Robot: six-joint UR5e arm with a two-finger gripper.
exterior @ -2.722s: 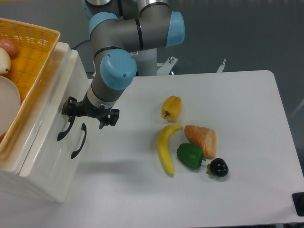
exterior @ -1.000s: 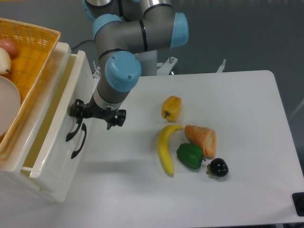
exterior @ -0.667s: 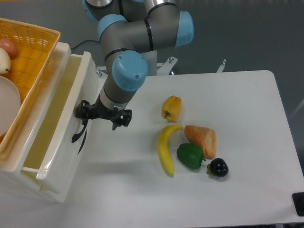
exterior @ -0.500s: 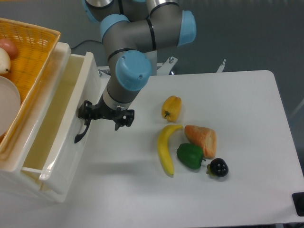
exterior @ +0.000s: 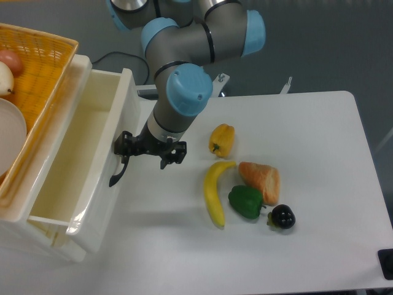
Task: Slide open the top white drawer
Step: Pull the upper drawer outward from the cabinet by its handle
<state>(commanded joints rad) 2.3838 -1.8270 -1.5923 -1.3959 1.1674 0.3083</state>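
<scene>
The top white drawer stands at the left edge of the desk, pulled well out of the white cabinet, with its cream interior exposed. Its front panel faces the desk surface and carries a black curved handle.

The claw is at the upper end of that handle, with its fingers on either side of it. The fingers are open, not closed on the handle, though the contact point itself is partly hidden by the claw body. The grey arm with blue joint caps reaches down to it from the far edge of the desk.

A yellow wicker basket sits on top of the cabinet at the far left corner; it holds a white dish and some rounded produce, only partly in view.

Near the middle of the desk lie a yellow pepper, a banana, a piece of bread, a green pepper and a small dark fruit. The bread touches the green pepper; the banana lies just beside both. All are well apart from the drawer.
</scene>
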